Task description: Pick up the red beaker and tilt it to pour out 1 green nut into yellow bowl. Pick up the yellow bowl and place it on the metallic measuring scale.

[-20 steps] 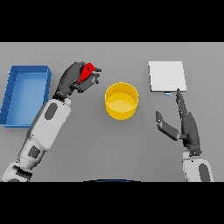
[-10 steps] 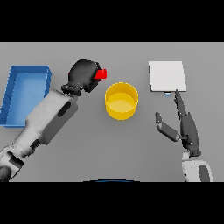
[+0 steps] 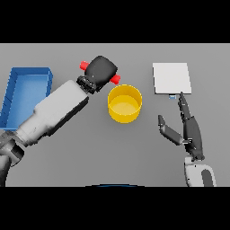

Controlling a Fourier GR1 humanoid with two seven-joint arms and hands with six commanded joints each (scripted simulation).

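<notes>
The left hand [image 3: 101, 69] has its fingers closed round the beaker [image 3: 115, 80], which lies nearly on its side. One red end pokes out toward the bowl [image 3: 125, 103] and the other red end shows at the hand's far side. The near end sits just above the bowl's upper-left rim. Whether a nut has left the beaker cannot be made out, since the hand hides most of it.

The right hand [image 3: 190, 131] rests well to the right of the bowl, fingers straight and thumb spread, holding nothing. Its fingertips reach the near edge of the scale [image 3: 171, 78].

The bowl stands upright on the plain grey tabletop [image 3: 134, 152]. A blue tray [image 3: 26, 74] lies at the far left.
</notes>
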